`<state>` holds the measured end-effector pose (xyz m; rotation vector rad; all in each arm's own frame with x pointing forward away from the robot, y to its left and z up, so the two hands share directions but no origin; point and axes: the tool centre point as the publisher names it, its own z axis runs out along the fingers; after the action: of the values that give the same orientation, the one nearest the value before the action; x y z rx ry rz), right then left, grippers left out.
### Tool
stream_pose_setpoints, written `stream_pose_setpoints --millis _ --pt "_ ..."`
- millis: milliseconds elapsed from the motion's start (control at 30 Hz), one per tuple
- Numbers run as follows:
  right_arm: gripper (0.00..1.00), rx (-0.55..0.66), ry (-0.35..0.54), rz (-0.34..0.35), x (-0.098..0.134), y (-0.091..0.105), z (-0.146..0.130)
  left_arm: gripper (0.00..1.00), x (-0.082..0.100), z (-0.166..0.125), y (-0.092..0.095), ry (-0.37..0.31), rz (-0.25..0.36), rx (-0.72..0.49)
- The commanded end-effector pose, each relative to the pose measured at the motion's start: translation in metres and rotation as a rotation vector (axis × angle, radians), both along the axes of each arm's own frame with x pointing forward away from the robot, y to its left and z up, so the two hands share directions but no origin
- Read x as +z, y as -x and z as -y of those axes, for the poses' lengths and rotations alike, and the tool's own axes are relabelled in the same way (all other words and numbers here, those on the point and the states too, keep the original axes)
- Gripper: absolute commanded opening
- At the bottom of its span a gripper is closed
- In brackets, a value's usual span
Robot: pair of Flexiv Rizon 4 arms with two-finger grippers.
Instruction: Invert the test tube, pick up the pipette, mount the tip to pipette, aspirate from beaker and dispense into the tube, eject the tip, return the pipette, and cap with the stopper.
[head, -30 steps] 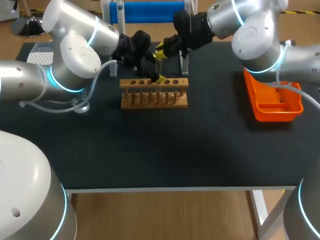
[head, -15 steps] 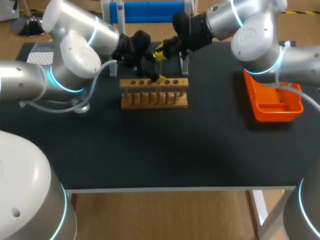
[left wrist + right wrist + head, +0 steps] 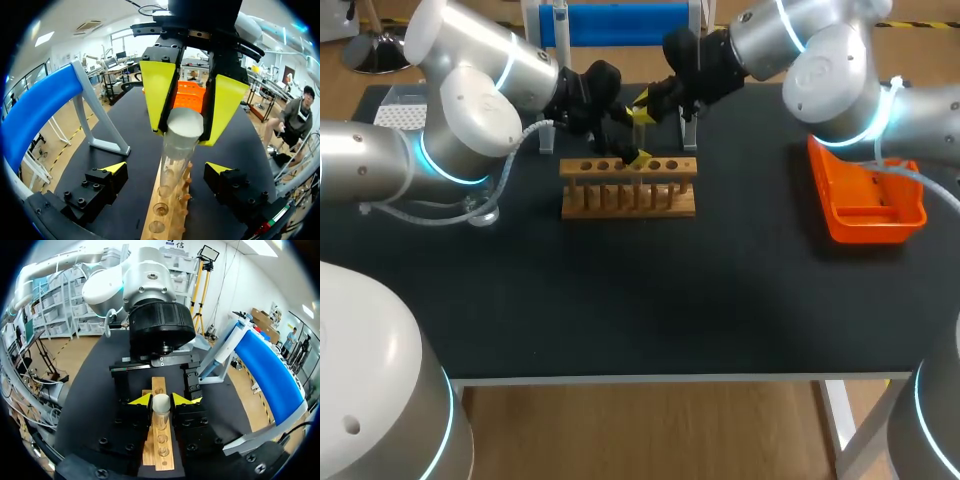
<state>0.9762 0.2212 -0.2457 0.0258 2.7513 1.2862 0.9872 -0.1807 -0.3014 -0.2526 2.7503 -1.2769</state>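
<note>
Inverting step | tube (image 3: 179,142) was clamped in right gripper (image 3: 161,401) | left gripper (image 3: 167,172) was spread apart beneath | next: releasing from right gripper was judged needed

**Test tube (image 3: 175,150) gripped above the rack (image 3: 172,215).**
The right end effector (image 3: 183,135) clamps the tube's rounded end with its yellow fingers (image 3: 155,95); the tube runs down to the wooden rack, passing between the spread tips of the left end effector (image 3: 166,168).

We work under bright, even overhead light; soft glare sits on our left arm (image 3: 470,110) at 10 o'clock and right arm (image 3: 830,75) at 1 o'clock, while the black table (image 3: 650,300) looks matte.
</note>
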Motion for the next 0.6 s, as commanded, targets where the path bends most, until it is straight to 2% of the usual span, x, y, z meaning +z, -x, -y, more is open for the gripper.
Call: stream_pose_setpoints --millis 33,67,100,600 --pt "0.58 -0.008 -0.012 -0.005 -0.014 0.000 0.004 1.00 0.000 0.000 0.000 -0.002 -0.003 -0.001" --pt "0.82 -0.014 -0.024 -0.008 -0.013 -0.001 0.005 1.00 0.000 0.000 0.000 -0.002 -0.003 -0.001" --pt "1.00 -0.018 -0.034 -0.012 -0.012 -0.001 0.006 1.00 0.000 0.000 0.000 -0.002 -0.003 -0.001" --pt "1.00 -0.042 -0.200 -0.045 -0.004 -0.003 0.018 1.00 0.000 0.000 0.000 -0.002 -0.003 -0.001"
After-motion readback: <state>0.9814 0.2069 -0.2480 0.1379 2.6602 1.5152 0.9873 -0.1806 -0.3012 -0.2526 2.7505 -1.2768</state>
